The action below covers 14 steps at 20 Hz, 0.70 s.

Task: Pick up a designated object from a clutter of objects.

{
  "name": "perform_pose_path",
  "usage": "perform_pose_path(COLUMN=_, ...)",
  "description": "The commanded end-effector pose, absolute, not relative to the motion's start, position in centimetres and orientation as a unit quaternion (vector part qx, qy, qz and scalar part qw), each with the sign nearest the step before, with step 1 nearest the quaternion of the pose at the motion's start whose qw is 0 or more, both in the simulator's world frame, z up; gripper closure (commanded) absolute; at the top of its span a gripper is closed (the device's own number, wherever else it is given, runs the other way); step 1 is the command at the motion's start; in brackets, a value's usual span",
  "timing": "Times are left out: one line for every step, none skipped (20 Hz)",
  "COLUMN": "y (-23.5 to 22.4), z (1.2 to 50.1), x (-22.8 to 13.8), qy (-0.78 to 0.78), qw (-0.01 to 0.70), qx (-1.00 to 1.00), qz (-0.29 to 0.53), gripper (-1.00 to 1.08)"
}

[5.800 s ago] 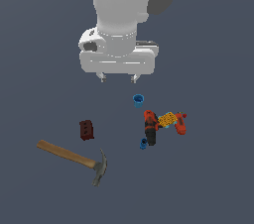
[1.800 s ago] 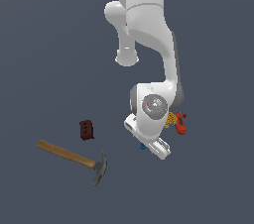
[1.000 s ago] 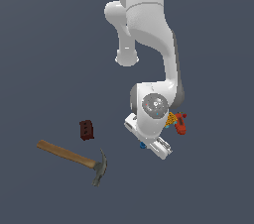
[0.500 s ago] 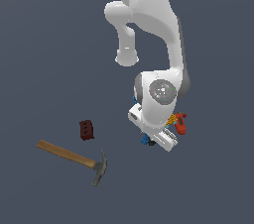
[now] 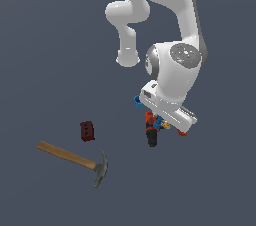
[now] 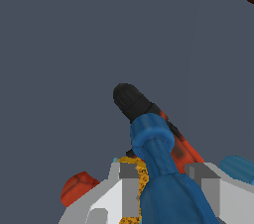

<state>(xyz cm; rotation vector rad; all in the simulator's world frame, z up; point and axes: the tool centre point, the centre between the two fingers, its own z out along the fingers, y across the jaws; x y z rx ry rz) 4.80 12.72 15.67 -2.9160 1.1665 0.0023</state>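
Wrist view: pincer [image 6: 163, 183] clenched on the blue peg [image 6: 158, 163], gripped by its wide body, just beside the red drill [image 6: 154, 121], the hammer [image 5: 75, 159] well apart

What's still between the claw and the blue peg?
Nothing visible. In the wrist view the blue peg sits between the claw fingers, above the red-and-black drill. Full closure on it can't be confirmed.
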Motion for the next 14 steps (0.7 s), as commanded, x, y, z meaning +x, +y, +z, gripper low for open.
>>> perform_pose_path(y=13.8, z=18.0, x=3.6, qy=0.371, qw=0.001, qx=-0.928, qz=0.000, gripper=1.08)
perform_pose_path(y=14.2, z=18.9, x=3.1, qy=0.371, qw=0.000, qx=-0.928, qz=0.000, gripper=1.08)
perform_pose_path(y=14.7, z=19.9, x=2.6, qy=0.371, qw=0.000, qx=-0.928, qz=0.000, gripper=1.08)
perform_pose_path(y=15.1, z=20.8, x=2.1, qy=0.371, qw=0.000, qx=-0.928, qz=0.000, gripper=1.08)
perform_pose_path(y=15.6, z=21.8, x=1.5, qy=0.372, qw=0.000, qx=-0.928, qz=0.000, gripper=1.08)
perform_pose_path(y=16.0, z=22.8, x=1.0, qy=0.372, qw=0.000, qx=-0.928, qz=0.000, gripper=1.08)
perform_pose_path(y=16.5, z=23.9, x=0.5, qy=0.372, qw=0.000, qx=-0.928, qz=0.000, gripper=1.08)
perform_pose_path(y=17.0, z=24.9, x=0.0, qy=0.372, qw=0.000, qx=-0.928, qz=0.000, gripper=1.08)
perform_pose_path(y=17.5, z=25.9, x=-0.5, qy=0.372, qw=0.000, qx=-0.928, qz=0.000, gripper=1.08)
perform_pose_path(y=17.9, z=26.9, x=-1.0, qy=0.372, qw=-0.001, qx=-0.928, qz=-0.001, gripper=1.08)
perform_pose_path(y=18.4, z=27.8, x=-1.5, qy=0.372, qw=-0.001, qx=-0.928, qz=-0.001, gripper=1.08)
perform_pose_path(y=18.8, z=28.8, x=-2.0, qy=0.372, qw=-0.001, qx=-0.928, qz=-0.001, gripper=1.08)
perform_pose_path(y=19.2, z=29.7, x=-2.4, qy=0.372, qw=-0.001, qx=-0.928, qz=-0.001, gripper=1.08)
perform_pose_path(y=19.7, z=30.5, x=-2.8, qy=0.372, qw=-0.001, qx=-0.928, qz=-0.001, gripper=1.08)
